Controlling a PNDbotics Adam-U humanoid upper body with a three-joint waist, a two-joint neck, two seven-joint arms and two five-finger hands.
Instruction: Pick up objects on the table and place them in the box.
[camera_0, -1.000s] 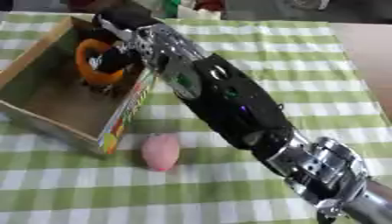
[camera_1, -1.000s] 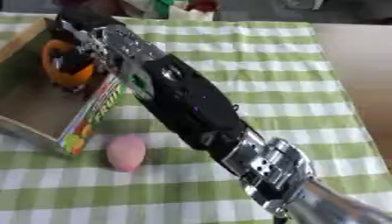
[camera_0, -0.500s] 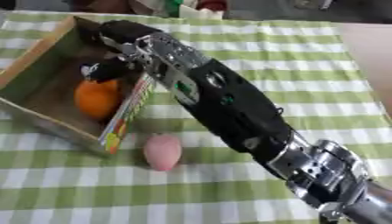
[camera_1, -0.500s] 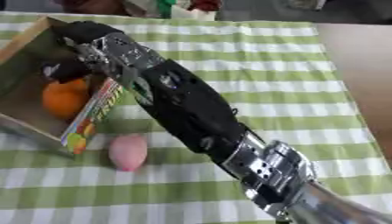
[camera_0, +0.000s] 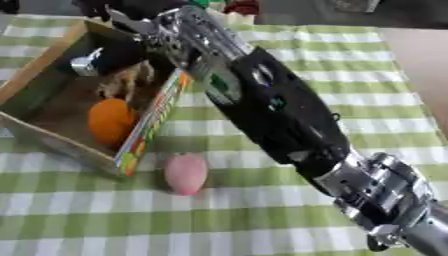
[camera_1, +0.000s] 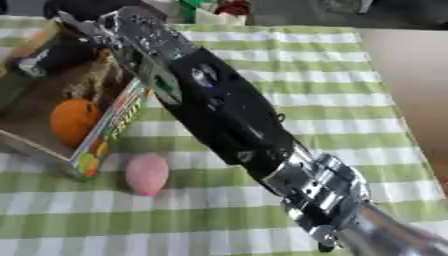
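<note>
Right hand (camera_0: 109, 57): reaches from the lower right corner diagonally up to the box; the hand sits over the box's far end, blurred, dark with silver parts. Whether its fingers are spread or curled cannot be told, and nothing can be seen held in it.
Right arm (camera_0: 280, 112): black forearm shell with silver joints, lying across the checked cloth and over the box's right wall.
Box (camera_0: 35, 75): open cardboard box under and in front of the hand, tilted in the view, its near right wall printed in bright colours.
Orange ball (camera_0: 111, 121): round, inside the box, nearer the camera than the hand and apart from it, close to the printed wall.
Tan object (camera_0: 122, 82): small, pale brown, shape unclear, inside the box just below the hand, between the hand and the orange ball.
Pink object (camera_0: 186, 173): egg-shaped, on the cloth outside the box, just beside its near corner, well apart from the hand, left of the forearm.
Tablecloth (camera_0: 262, 215): green and white check, covering the table.
</note>
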